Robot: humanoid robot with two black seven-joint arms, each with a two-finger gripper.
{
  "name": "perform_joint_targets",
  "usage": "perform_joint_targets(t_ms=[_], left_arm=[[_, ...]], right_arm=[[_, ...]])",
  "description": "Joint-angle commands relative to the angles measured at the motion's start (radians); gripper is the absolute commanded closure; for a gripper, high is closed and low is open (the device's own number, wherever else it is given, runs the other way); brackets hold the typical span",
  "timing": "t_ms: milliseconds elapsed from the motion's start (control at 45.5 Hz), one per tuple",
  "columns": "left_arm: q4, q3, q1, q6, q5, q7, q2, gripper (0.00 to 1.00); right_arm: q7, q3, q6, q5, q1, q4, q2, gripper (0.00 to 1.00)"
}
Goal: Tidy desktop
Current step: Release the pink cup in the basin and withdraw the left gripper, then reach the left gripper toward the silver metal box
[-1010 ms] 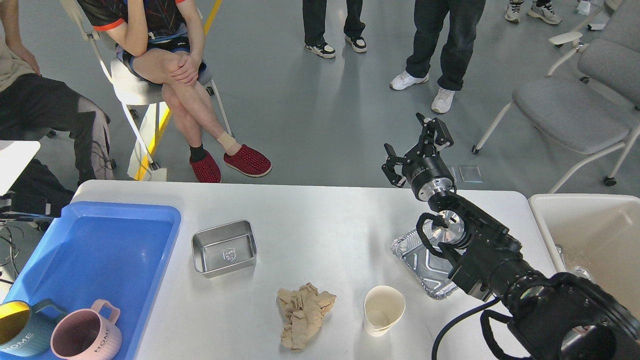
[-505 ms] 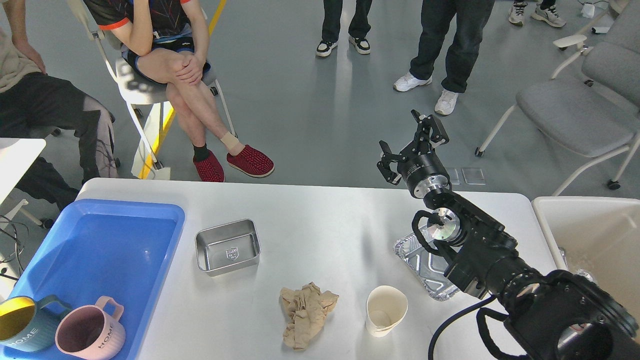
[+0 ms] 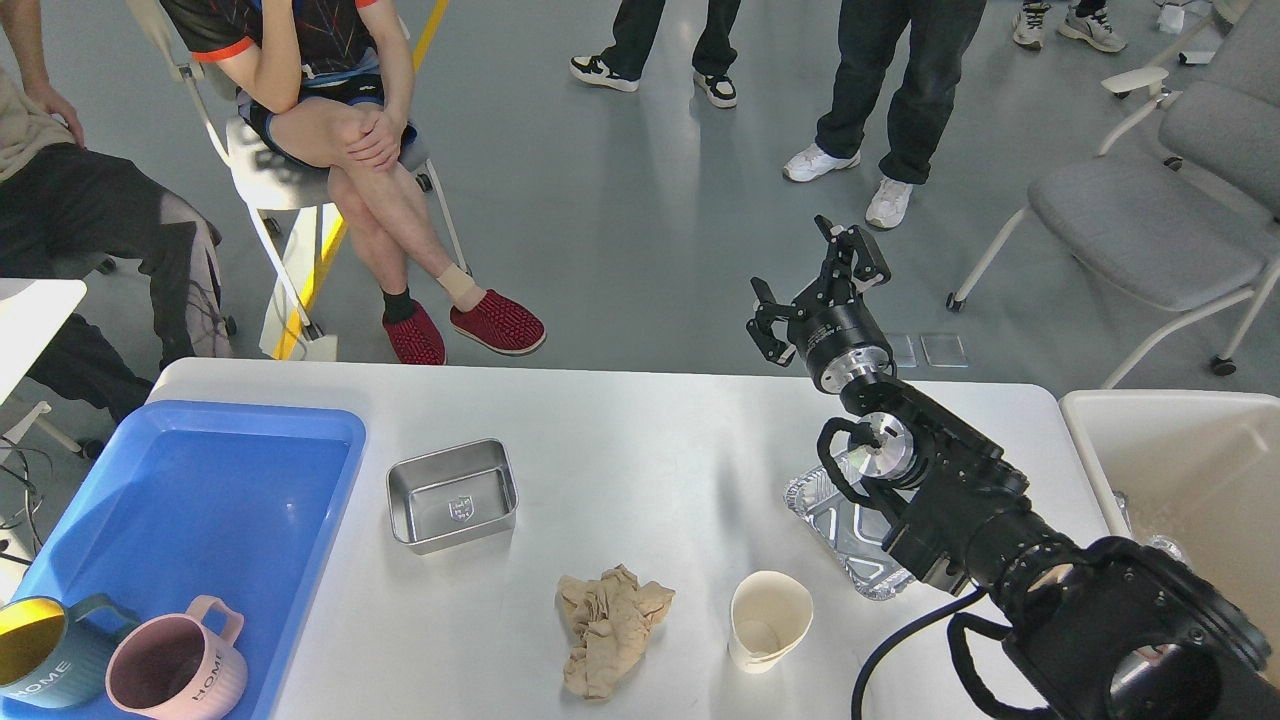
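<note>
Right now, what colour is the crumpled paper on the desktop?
Light brown, tan. The crumpled paper shows best in the head view, lying left of the paper cup.

"HOME" on pink mug (image 3: 170, 668), teal mug (image 3: 45, 650)

Two mugs (image 3: 175, 662), two metal trays (image 3: 452, 495), one paper cup (image 3: 767, 620), one crumpled napkin (image 3: 608, 628).

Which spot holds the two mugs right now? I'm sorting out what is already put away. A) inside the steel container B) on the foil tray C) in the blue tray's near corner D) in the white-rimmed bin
C: the pink mug and the dark teal mug both stand in the near left corner of the blue tray, off the bare desktop.
</note>
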Motion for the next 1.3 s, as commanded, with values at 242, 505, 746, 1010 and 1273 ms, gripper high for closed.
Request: perform_joint_targets(t_ms=[242,505,746,1010,1273], left_arm=[[0.040,0.014,0.090,0.194,-0.021,0.054,-0.372,0.13],[0.277,0.001,0.320,0.353,-0.080,0.050,-0.757,0.04],[0.605,0.004,0.448,0.384,-0.248,0.053,-1.140,0.04],[0.669,0.015,0.514,0.380,-0.299,0.063,-1.286,0.04],[0.669,0.015,0.526,0.361,-0.301,0.085,-1.216,0.04]], right_arm=[[0.000,-0.001,0.001,0.000,-0.001,0.000,-0.002,0.00],[0.000,-0.001,0.001,0.000,0.001,0.000,-0.005,0.00],[0.000,-0.002,-0.001,0.000,0.002,0.002,-0.006,0.00],[0.000,-0.002,0.001,0.000,0.007,0.000,-0.006,0.00],[0.000,-0.003,-0.001,0.000,0.007,-0.001,-0.008,0.00]])
